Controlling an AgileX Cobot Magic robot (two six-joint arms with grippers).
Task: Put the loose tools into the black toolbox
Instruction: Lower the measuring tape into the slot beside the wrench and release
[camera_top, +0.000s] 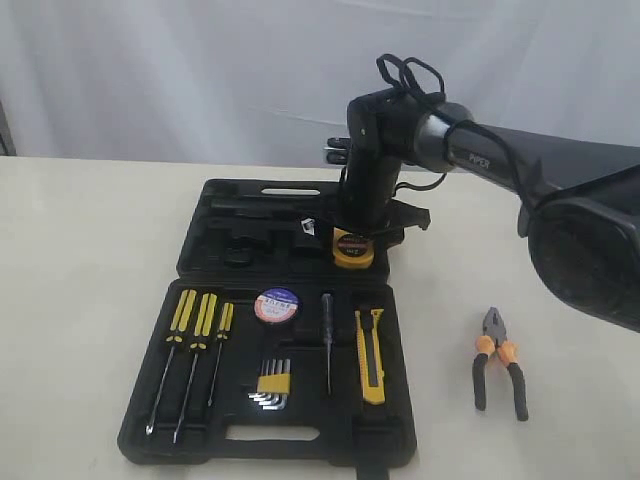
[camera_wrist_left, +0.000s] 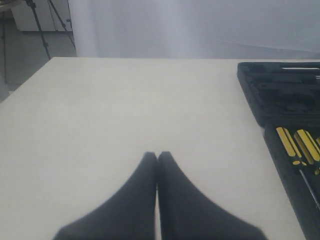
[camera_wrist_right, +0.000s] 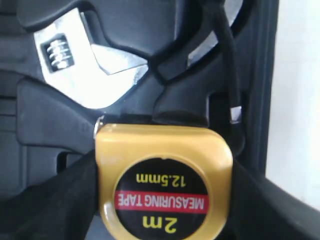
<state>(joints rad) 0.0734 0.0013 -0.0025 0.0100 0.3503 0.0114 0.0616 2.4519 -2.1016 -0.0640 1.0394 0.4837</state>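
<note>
The black toolbox (camera_top: 300, 440) lies open on the table. My right gripper (camera_top: 352, 238) hangs over its far half, shut on the yellow tape measure (camera_top: 352, 249). In the right wrist view the tape measure (camera_wrist_right: 162, 185) fills the gap between my two black fingers (camera_wrist_right: 65, 200), just above a moulded recess. The yellow-black utility knife (camera_top: 370, 355) and the black tape roll (camera_top: 277, 305) lie in the near half. The orange-handled pliers (camera_top: 500, 372) lie on the table to the right of the box. My left gripper (camera_wrist_left: 157, 156) is shut and empty over bare table.
Three yellow-black screwdrivers (camera_top: 190, 350), hex keys in a yellow holder (camera_top: 272, 385) and a thin tester screwdriver (camera_top: 327, 340) sit in the near half. An adjustable wrench (camera_wrist_right: 75, 65) lies in the far half beside the tape measure. The toolbox's edge (camera_wrist_left: 255, 100) shows in the left wrist view.
</note>
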